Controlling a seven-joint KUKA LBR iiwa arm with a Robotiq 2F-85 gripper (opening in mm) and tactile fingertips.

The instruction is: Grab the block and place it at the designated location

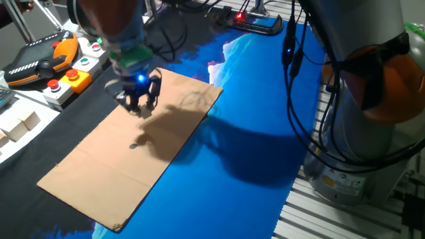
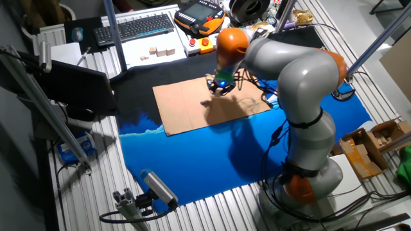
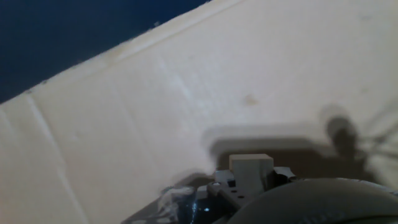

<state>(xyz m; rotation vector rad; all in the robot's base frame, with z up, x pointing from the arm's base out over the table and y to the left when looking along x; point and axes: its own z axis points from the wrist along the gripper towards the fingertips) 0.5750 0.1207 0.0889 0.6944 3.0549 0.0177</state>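
Observation:
My gripper [image 1: 139,106] hangs over the far left part of the brown cardboard sheet [image 1: 99,172], a little above it. It also shows in the other fixed view [image 2: 221,88]. In the hand view a tiny pale beige block [image 3: 250,164] sits between the finger parts at the bottom edge, so the gripper looks shut on it. The block shows between the fingers in both fixed views. The designated location is a small dark grey round spot [image 1: 133,145] on the cardboard, in front of the gripper and apart from it, beside the arm's shadow.
Larger whitish cubes [image 1: 20,123] stand on the white surface at the left, also in the other fixed view [image 2: 160,51]. An orange pendant [image 1: 36,61] and a button box [image 1: 72,76] lie behind. Blue cloth [image 1: 252,133] lies right of the cardboard. The arm's base [image 1: 372,99] stands at the right.

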